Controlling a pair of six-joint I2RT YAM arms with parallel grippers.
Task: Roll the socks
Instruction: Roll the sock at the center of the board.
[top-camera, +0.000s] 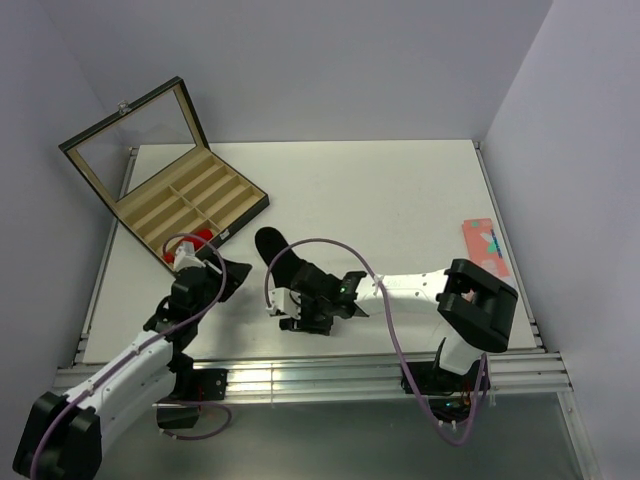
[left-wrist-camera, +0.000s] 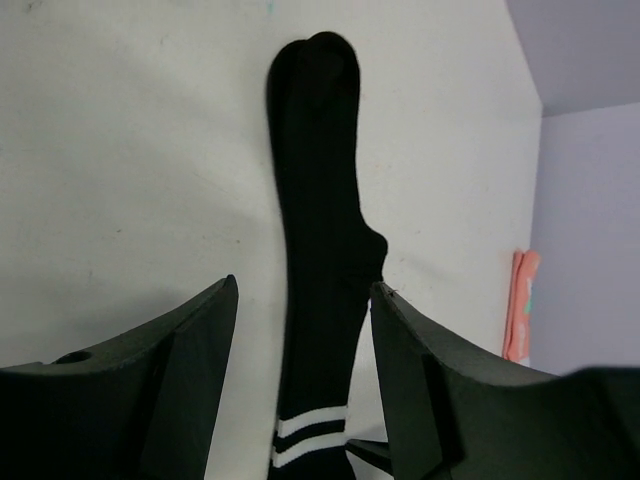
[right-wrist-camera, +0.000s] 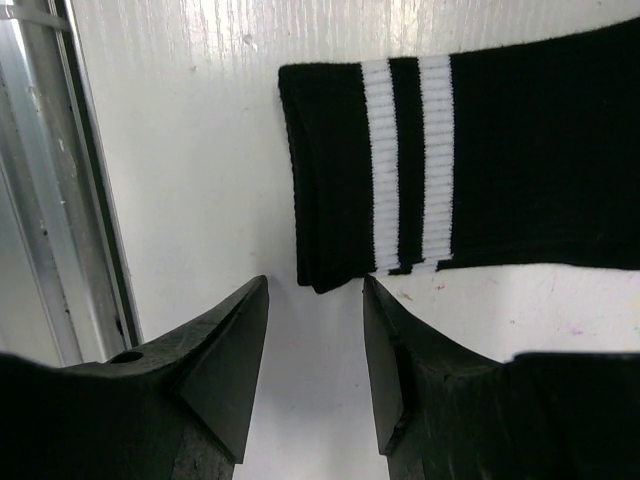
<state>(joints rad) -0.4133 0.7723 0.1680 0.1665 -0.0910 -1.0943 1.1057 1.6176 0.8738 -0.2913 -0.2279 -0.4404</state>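
Fig. – lighting/quality. Top cam: even, diffuse overhead light; I see the white table (top-camera: 400, 190) bright w/o hard glare, only soft shadows under the arms. Left wrist cam: black sock (left-wrist-camera: 318, 200) reads as near-flat black, ribbing barely visible; left fingers (left-wrist-camera: 170, 400) dark, soft-focus. Right wrist cam: cuff stripes sharp, mild sheen on the metal rail (right-wrist-camera: 60, 200), right fingers (right-wrist-camera: 215, 380) underexposed.
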